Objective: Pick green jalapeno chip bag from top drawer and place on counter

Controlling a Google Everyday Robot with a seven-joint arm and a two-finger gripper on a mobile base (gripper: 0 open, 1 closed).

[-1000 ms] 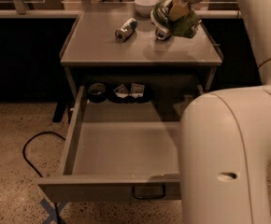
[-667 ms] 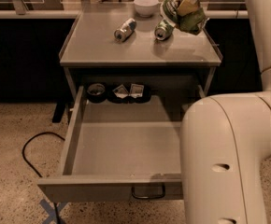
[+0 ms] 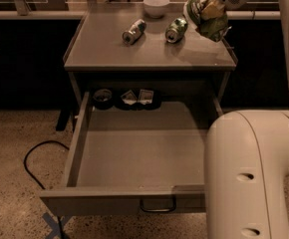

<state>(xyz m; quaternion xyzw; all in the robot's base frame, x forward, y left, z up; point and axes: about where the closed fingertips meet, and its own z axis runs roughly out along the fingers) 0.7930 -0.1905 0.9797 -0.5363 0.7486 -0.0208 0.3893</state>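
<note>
Over the far right corner of the counter (image 3: 134,54), the gripper (image 3: 211,11) hangs in the air with its jaws pinched onto the green jalapeno chip bag (image 3: 210,27). The bag is crumpled up between them, and most of its shiny green foil bulges out below and to the left of the fingers, clear of the surface. Just left of it on the counter lies a green-and-silver can (image 3: 176,30) on its side, with a silver can (image 3: 134,32) further left and a white bowl (image 3: 156,6) at the back edge. Below, the top drawer (image 3: 139,153) stands pulled well out, its handle (image 3: 158,205) facing me. At the drawer's back sit a dark round object (image 3: 103,97) and two small packets (image 3: 137,97). The robot's pale arm (image 3: 254,173) fills the near right.
</note>
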